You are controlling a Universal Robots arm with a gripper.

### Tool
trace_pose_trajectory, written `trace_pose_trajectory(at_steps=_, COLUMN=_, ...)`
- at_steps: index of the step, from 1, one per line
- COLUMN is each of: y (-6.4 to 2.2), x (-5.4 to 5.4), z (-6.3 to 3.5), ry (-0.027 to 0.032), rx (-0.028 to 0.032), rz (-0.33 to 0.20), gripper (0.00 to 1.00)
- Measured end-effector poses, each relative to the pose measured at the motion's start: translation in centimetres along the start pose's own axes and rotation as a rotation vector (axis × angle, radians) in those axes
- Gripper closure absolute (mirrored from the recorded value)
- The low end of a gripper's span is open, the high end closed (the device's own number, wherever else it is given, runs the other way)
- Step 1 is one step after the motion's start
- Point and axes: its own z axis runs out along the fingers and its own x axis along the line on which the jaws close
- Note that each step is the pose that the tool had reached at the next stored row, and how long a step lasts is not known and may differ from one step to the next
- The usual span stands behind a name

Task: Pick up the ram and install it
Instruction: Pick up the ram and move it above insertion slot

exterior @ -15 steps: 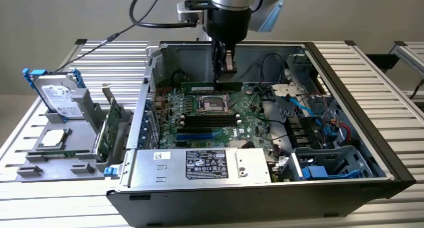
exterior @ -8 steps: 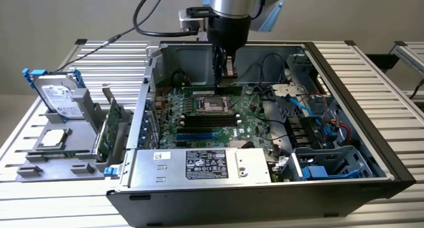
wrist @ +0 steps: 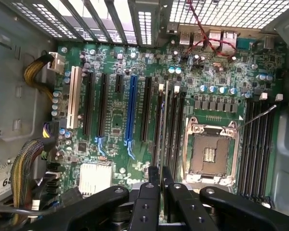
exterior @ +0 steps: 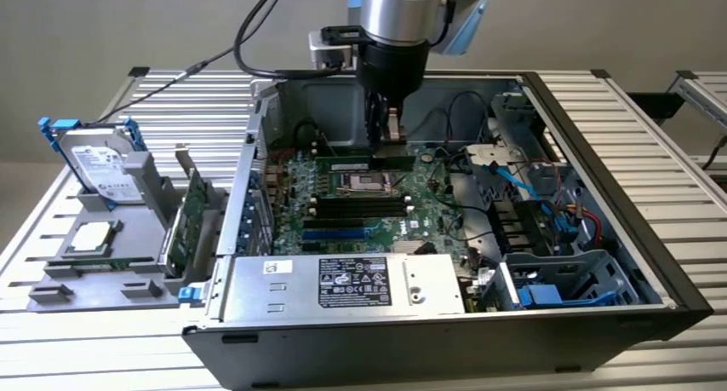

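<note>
The pincer (exterior: 387,140) was lowered into the open computer case (exterior: 636,229), its jaws closed on the thin upper edge of the ram (exterior: 344,163). The ram was held on edge over the slots at 6 o'clock of the CPU socket (exterior: 361,184) in the exterior view. Whether it was seated could not be told. The grip appeared to be taken toward the stick's 3 o'clock end, so uneven pressing might tilt it, jam it against a slot latch or flex it. A slip might drop it onto the socket's exposed contacts.
</note>
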Motion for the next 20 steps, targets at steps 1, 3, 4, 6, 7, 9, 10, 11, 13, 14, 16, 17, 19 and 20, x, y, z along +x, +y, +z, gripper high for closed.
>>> trace_pose_trajectory(at_steps=1, y=-0.02, x=0.0, z=0.18, ry=0.0, rx=0.0, rz=0.0, gripper=0.86)
trace_pose_trajectory(at_steps=3, y=-0.08, x=0.0, z=0.55, ry=-0.0001, rx=0.0001, rz=0.0, gripper=0.86)
trace_pose_trajectory(at_steps=4, y=-0.1, x=0.0, z=0.72, ry=-0.0001, rx=0.0001, rz=0.0, gripper=0.86)
trace_pose_trajectory(at_steps=6, y=-0.15, x=-0.1, z=1.09, ry=0.0, rx=0.0001, rz=0.0, gripper=0.86)
trace_pose_trajectory(at_steps=7, y=-0.17, x=-0.1, z=1.27, ry=0.0, rx=0.0, rz=0.0, gripper=0.86)
trace_pose_trajectory(at_steps=9, y=-0.21, x=-0.1, z=1.63, ry=0.0, rx=0.0, rz=0.0, gripper=0.86)
trace_pose_trajectory(at_steps=10, y=-0.23, x=-0.1, z=1.81, ry=-0.0001, rx=0.0, rz=0.0, gripper=0.86)
trace_pose_trajectory(at_steps=11, y=-0.25, x=-0.1, z=1.99, ry=0.0, rx=0.0001, rz=0.0, gripper=0.86)
trace_pose_trajectory(at_steps=13, y=-0.28, x=-0.2, z=2.35, ry=-0.0001, rx=0.0, rz=0.0, gripper=0.86)
trace_pose_trajectory(at_steps=14, y=-0.29, x=-0.2, z=2.53, ry=-0.0001, rx=0.0001, rz=0.0, gripper=0.86)
trace_pose_trajectory(at_steps=16, y=-0.31, x=-0.3, z=2.88, ry=0.0, rx=0.0, rz=0.0, gripper=0.86)
trace_pose_trajectory(at_steps=17, y=-0.32, x=-0.3, z=2.94, ry=-0.0004, rx=0.0, rz=0.0, gripper=0.86)
trace_pose_trajectory(at_steps=19, y=-0.32, x=-0.3, z=2.94, ry=-0.0004, rx=0.0, rz=0.0, gripper=0.86)
trace_pose_trajectory(at_steps=20, y=-0.32, x=-0.4, z=2.95, ry=-0.0007, rx=0.0, rz=0.0, gripper=0.86)
